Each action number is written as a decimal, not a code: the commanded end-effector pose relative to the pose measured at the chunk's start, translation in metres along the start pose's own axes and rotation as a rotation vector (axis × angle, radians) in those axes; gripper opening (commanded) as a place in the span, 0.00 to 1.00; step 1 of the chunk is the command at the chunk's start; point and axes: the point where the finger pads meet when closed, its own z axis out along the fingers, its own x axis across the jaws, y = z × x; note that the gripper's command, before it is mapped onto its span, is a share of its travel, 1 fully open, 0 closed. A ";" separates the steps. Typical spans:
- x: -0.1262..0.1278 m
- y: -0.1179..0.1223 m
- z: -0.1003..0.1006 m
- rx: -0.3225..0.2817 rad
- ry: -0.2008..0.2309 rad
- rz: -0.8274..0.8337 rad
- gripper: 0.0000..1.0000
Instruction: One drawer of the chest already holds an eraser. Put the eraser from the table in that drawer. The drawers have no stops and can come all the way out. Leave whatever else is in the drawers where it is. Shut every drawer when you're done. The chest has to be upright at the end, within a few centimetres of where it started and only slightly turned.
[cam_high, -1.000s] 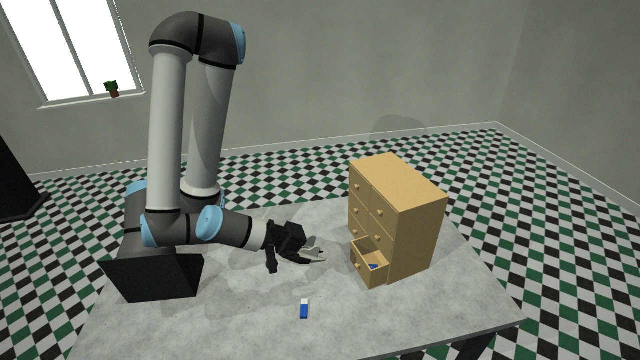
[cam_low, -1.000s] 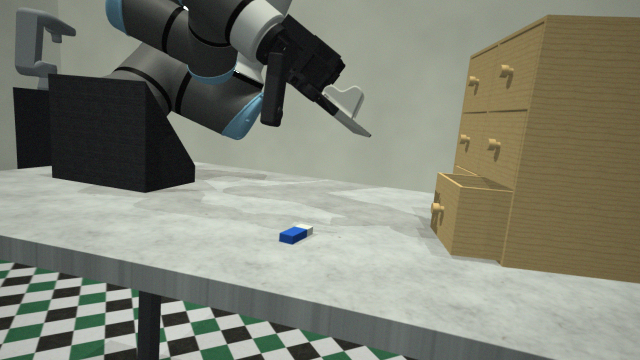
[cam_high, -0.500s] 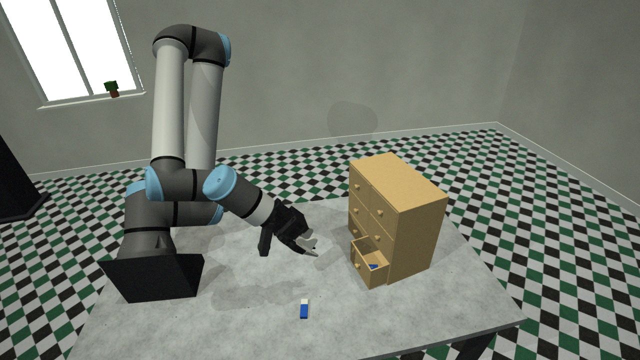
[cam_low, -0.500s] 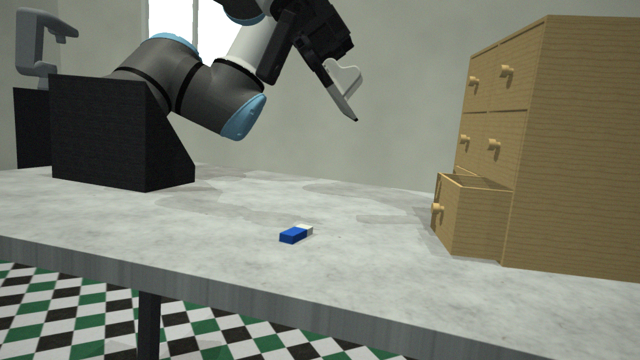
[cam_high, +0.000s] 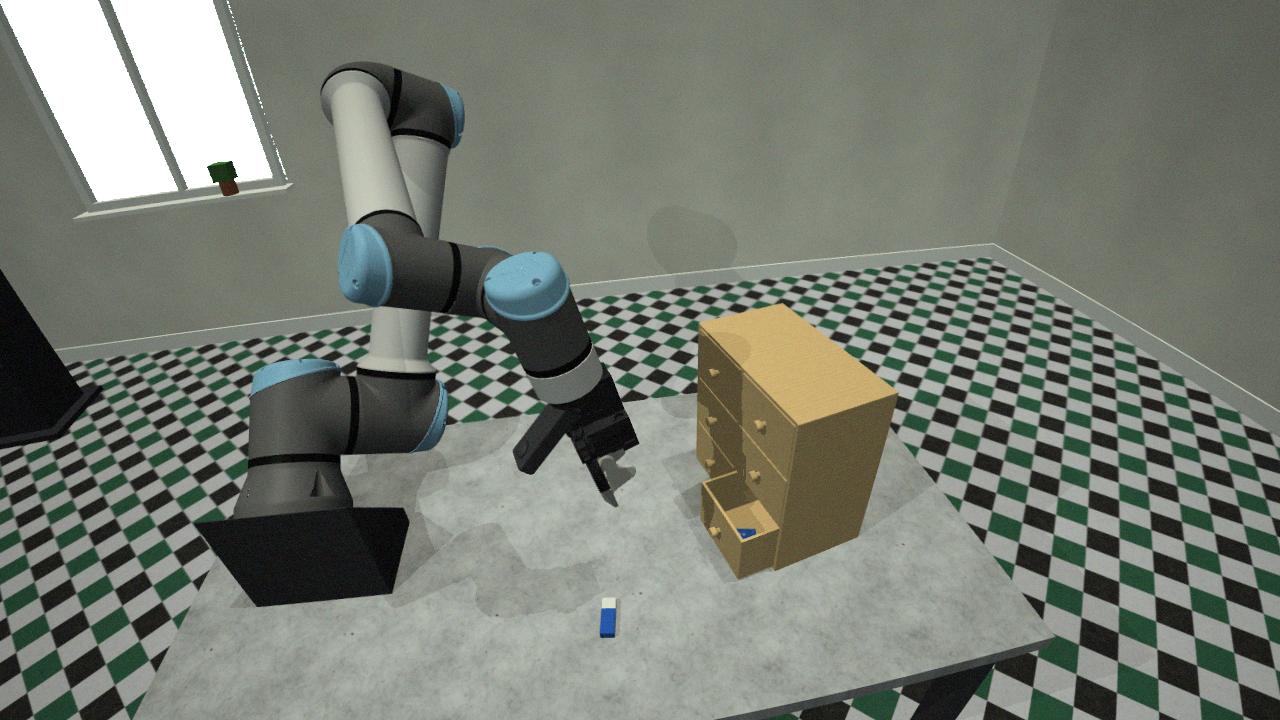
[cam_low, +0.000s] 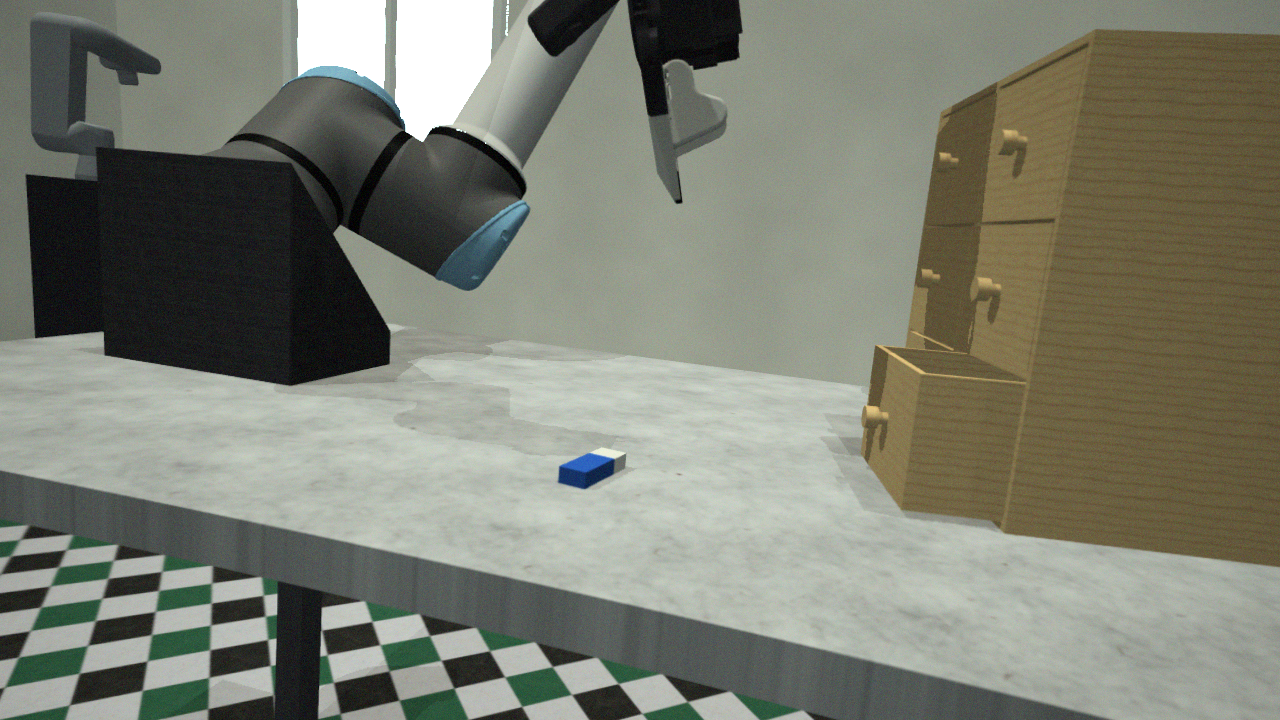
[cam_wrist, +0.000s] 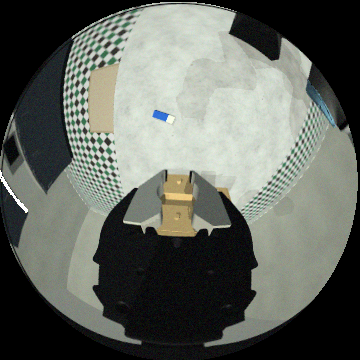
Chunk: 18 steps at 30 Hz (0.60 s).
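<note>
One eraser (cam_high: 607, 617) (cam_low: 590, 468) (cam_wrist: 163, 117) lies on the table below and aside from my claw (cam_high: 610, 497) (cam_low: 677, 198) (cam_wrist: 178, 171), its jaws slightly parted and holding nothing, and descending with so narrow a gap could knock it away instead of straddling it.

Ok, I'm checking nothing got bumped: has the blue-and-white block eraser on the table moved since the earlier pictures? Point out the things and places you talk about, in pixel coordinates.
No; the blue-and-white block eraser (cam_high: 607, 617) (cam_low: 591, 468) (cam_wrist: 163, 117) lies unmoved relative to the open wooden drawer.
</note>
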 end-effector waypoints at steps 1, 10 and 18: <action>-0.005 -0.005 -0.007 0.129 0.039 -0.008 0.20; -0.006 -0.009 -0.015 0.214 0.038 -0.010 0.20; -0.006 -0.010 -0.017 0.230 0.038 -0.010 0.20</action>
